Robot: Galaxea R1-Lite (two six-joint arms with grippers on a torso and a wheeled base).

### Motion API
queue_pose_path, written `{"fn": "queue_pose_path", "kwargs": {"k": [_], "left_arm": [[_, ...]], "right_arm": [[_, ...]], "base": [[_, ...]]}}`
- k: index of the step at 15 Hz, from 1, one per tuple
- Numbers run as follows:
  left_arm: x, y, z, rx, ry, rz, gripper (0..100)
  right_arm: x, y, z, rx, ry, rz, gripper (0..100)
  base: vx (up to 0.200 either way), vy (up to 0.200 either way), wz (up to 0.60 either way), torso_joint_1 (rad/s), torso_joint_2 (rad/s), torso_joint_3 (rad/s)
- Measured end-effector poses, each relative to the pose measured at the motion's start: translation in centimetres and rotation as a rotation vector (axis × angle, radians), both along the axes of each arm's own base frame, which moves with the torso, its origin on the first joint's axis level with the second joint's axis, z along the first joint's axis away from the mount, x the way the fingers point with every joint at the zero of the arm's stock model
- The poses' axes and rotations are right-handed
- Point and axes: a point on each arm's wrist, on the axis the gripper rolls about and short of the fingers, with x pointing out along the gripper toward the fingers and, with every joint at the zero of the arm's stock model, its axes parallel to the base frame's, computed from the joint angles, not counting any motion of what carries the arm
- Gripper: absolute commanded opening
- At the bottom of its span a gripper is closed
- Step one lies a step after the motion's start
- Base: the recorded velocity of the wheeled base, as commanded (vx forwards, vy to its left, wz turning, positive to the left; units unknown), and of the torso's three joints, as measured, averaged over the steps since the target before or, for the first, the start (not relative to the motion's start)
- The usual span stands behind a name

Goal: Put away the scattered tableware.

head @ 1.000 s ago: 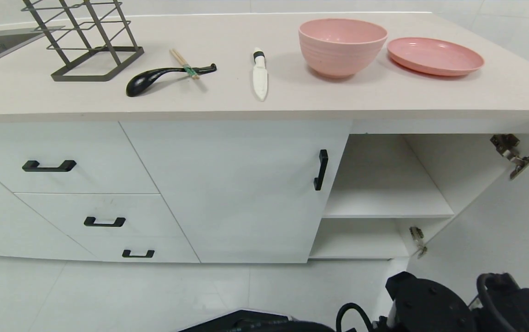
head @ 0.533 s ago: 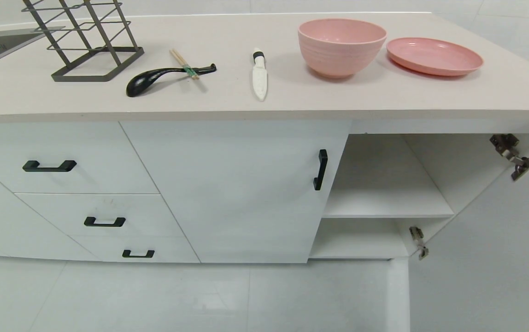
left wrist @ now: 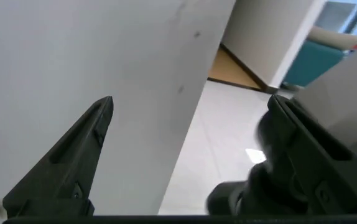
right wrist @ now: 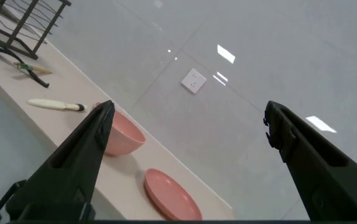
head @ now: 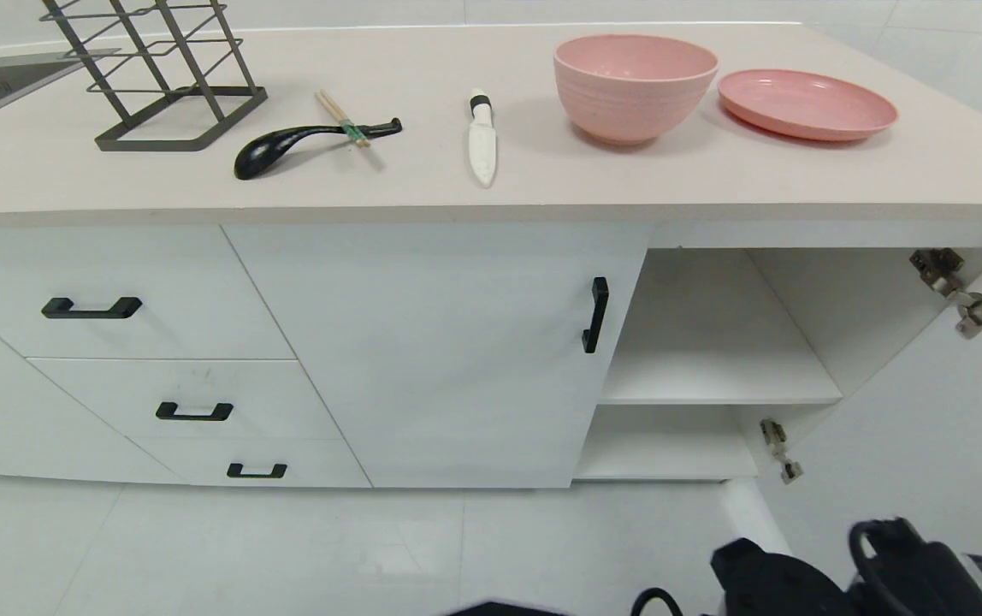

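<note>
Pale countertop [head: 713,184] carries all the tableware I'm after. The pink bowl [head: 635,85] stands just beside the pink plate [head: 807,104] toward the right end. The white knife [head: 482,144] lies apart near the middle. The chopsticks [head: 341,118] lie across the handle of the black spoon [head: 273,147], near the wire rack [head: 162,81]. Below the bowl, the cabinet door [head: 927,428] stands open, showing two shelves [head: 713,381]. My left gripper [left wrist: 191,102] and right gripper [right wrist: 189,107] are both released, fingers spread wide apart.
</note>
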Motion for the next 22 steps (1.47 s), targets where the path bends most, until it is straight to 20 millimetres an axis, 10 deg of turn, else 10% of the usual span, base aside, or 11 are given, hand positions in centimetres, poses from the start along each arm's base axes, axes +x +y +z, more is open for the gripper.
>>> {"fn": "queue_pose_path", "kwargs": {"k": [6,12,18,22], "left_arm": [[2.5,11.5,2.0,0.080,0.026,0.147,100],[1.4,25.5,9.2,0.003,-0.020,0.326,100],[-2.1,39.3,13.2,-0.116,-0.112,0.698,100],[-6.3,44.7,12.2,-0.065,-0.094,0.984,100]], "right_arm": [[0.8,0.0,-3.8,0.026,0.150,0.019,100],[0.9,0.2,-7.3,0.040,0.276,0.055,100],[-2.2,0.7,-11.2,0.051,0.406,0.090,100],[-4.9,0.9,-14.1,0.067,0.514,0.096,100]], "base": [[0.000,0.000,0.00,0.000,0.00,0.000],[0.000,0.000,0.00,0.000,0.00,0.000],[0.000,0.000,0.00,0.000,0.00,0.000],[0.000,0.000,0.00,0.000,0.00,0.000]]}}
